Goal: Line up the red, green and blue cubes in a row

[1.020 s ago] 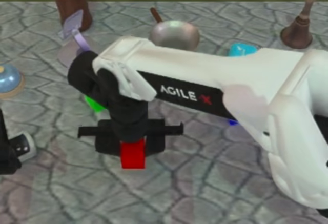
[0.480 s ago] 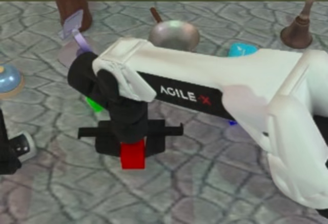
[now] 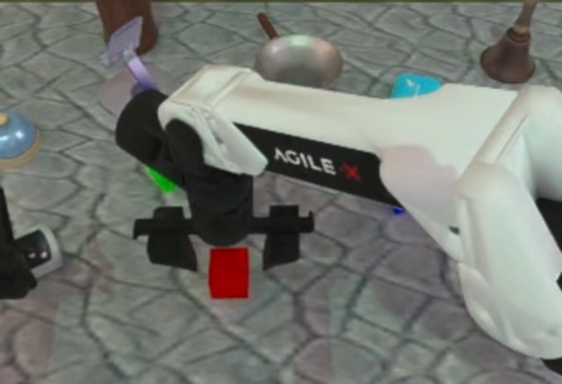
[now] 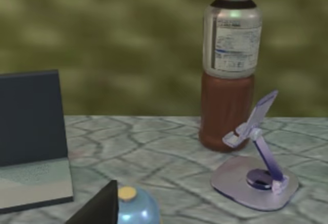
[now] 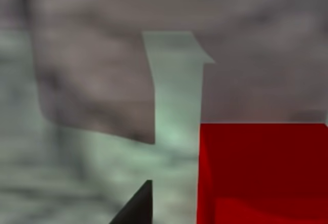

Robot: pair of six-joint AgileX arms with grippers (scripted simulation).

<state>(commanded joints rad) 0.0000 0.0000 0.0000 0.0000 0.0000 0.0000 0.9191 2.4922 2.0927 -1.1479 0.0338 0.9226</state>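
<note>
Right gripper spread wide above red cube (resting on table), pan empty behind

Standing open over the red cube, right gripper fingers clearing both sides. Blocking reach to the green cube and blue cube: the right arm. Lying bare, table nearer the camera.

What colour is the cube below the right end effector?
Bright red cube; the top view shows it best.
</note>
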